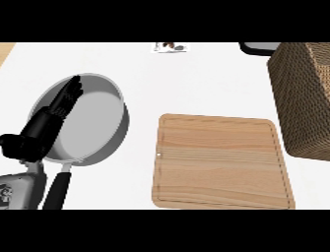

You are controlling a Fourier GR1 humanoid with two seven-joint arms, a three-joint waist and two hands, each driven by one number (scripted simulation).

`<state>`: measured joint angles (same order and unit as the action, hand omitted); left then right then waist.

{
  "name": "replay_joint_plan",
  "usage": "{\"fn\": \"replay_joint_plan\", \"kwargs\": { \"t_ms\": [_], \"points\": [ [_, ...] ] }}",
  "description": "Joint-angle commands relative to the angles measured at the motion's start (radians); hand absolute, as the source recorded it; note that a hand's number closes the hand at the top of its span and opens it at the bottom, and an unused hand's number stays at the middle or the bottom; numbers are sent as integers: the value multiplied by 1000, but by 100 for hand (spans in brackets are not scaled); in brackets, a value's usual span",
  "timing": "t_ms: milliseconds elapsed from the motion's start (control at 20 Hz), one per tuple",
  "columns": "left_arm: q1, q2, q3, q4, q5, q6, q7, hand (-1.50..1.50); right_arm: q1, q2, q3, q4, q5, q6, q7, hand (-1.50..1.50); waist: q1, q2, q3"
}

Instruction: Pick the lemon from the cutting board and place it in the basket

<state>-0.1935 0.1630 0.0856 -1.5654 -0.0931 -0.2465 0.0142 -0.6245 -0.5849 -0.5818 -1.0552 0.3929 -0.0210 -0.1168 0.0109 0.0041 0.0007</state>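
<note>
At the frame's left, the left hand [42, 129], fingers straight and holding nothing, stretches over a frying pan [98, 125], well apart from the central cutting board [222, 162] and the basket [316, 98] at right; I cannot tell where the lemon lies.

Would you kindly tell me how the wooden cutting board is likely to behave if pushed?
The cutting board looks like a flat solid slab, so probably stiff, sliding rather than rolling or tipping. It lies flush on the counter, so getting under an edge may be awkward.

Left hand [45, 125] over pan [98, 123] (fingers straight), cutting board [222, 162] centre, basket [309, 108] right
</note>
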Motion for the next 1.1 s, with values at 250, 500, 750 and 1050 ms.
{"fn": "replay_joint_plan", "kwargs": {
  "t_ms": [250, 500, 750, 1050],
  "points": [
    [23, -25, -10, -46, 1, 14, 26, 0, -138, -83, 12, 317, -31, -72, -172, -150, 4, 0, 0],
    [36, -9, 3, -11, 7, -9, -20, 0, -170, -139, 7, 336, -94, 14, -199, -150, -1, -1, -1],
    [-10, -9, 0, -52, 16, -6, 70, 0, -219, -129, -47, 348, -185, 15, -141, -150, -3, -3, 0],
    [39, -11, -3, -26, -7, -1, -17, 0, -229, -275, -145, 471, -295, 158, -21, -150, -2, -1, 0]
  ]
}}
